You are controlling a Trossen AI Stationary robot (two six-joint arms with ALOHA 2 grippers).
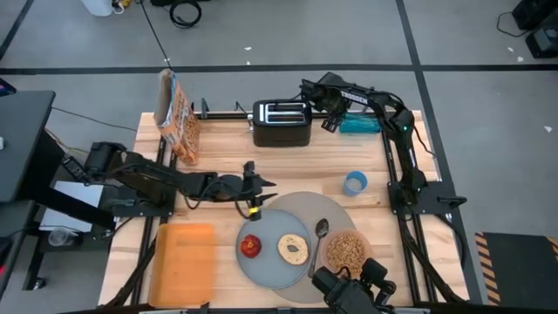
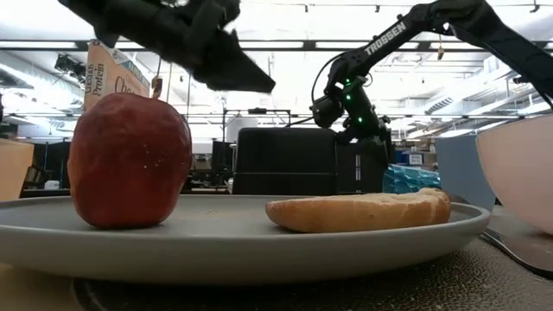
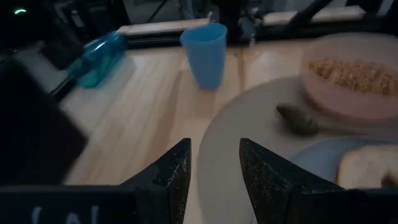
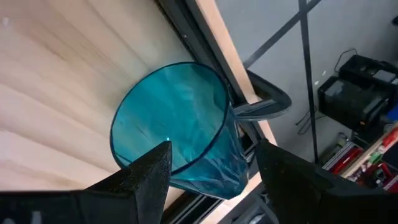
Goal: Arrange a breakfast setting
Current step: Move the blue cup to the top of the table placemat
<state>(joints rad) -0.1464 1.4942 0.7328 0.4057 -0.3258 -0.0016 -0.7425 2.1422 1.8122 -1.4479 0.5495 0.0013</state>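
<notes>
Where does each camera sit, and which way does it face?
High: overhead, straight down on the table; both arms show.
Low: tabletop height, across the plate into the room; arms overhead.
Left wrist: past the open left gripper toward the blue cup.
Right wrist: past the open right gripper at the teal tumbler.
Shared: high and left wrist both see the spoon.

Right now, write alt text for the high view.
A breakfast setting on a wooden table: grey mat with plate holding apple and bagel, a spoon and cereal bowl. Left end effector hovers nearby.
</notes>
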